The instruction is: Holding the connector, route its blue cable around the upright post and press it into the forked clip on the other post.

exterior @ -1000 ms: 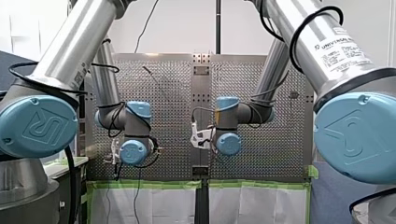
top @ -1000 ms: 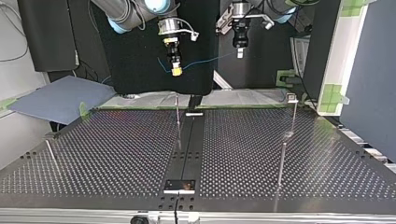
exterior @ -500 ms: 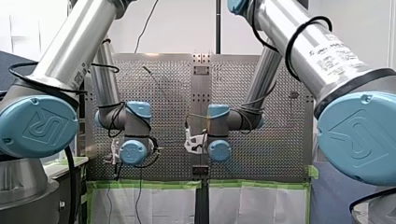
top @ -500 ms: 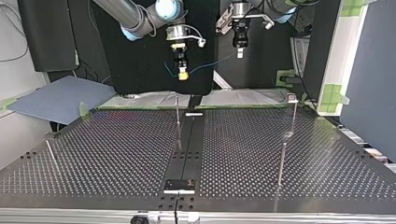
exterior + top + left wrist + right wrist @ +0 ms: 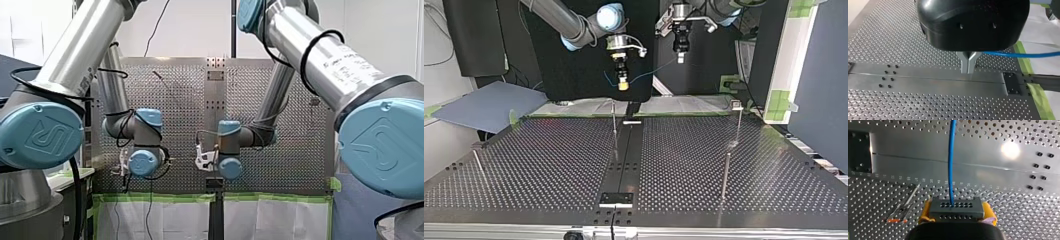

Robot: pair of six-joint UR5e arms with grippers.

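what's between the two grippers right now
The blue cable, slung through the air from the connector in my right gripper to my left gripper; nothing else. The top view shows it.

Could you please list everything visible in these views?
perforated table: one, silver, dark centre strip.
connector: one, grey, clamped in my right tool.
blue cable: one, running from the connector to my left tool.
posts: four, thin metal, standing on the table.
black plates: two, at the near and far ends of the centre strip.
mat: one, blue-grey, beyond the table.
green tape: strips along the table's edges.
my right tool: yellow pads, shut on the connector.
my left tool: metal fingers, shut on the cable.
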